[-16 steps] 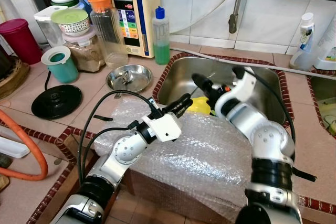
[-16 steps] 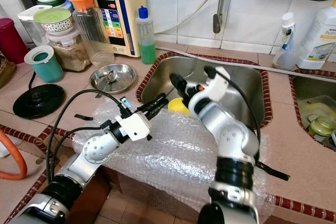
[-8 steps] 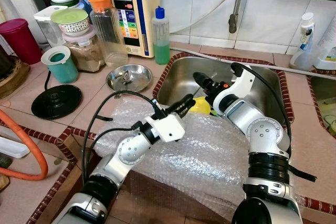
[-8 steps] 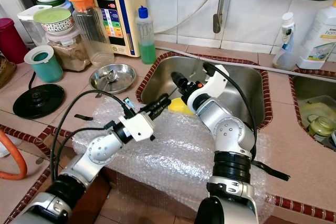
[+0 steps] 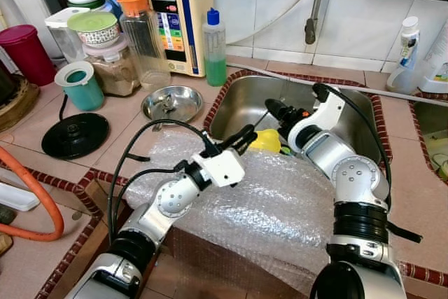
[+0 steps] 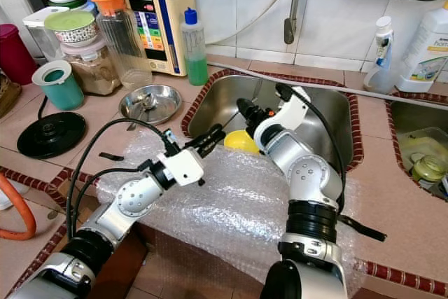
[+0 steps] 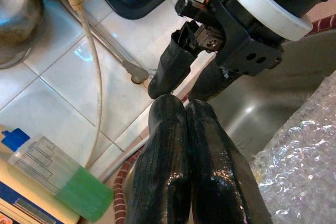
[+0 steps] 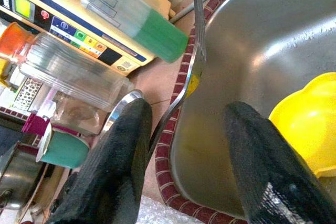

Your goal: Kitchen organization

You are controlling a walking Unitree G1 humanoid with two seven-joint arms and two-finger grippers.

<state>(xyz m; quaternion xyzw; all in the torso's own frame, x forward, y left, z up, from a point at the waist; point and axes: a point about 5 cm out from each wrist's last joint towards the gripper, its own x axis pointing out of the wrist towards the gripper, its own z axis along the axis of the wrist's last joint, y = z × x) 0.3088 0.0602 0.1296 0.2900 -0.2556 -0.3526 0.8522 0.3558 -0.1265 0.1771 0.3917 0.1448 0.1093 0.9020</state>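
1. Your right gripper (image 6: 241, 108) hangs over the steel sink (image 6: 329, 113) with its fingers spread apart and gripping nothing.
2. Your right wrist camera shows what the head cameras barely resolve: a thin metal fork (image 8: 190, 72) standing between those fingers, tines up, its long axis running along the sink wall toward the green soap bottle (image 8: 134, 18).
3. Whether a right finger touches the fork, you cannot tell.
4. A yellow bowl (image 6: 241, 141) sits in the sink just beside that gripper.
5. Your left gripper (image 5: 245, 138) has its fingers (image 7: 173, 171) closed on the fork's handle, at the sink's near rim above the bubble wrap (image 5: 280, 201), pointing at the right gripper.
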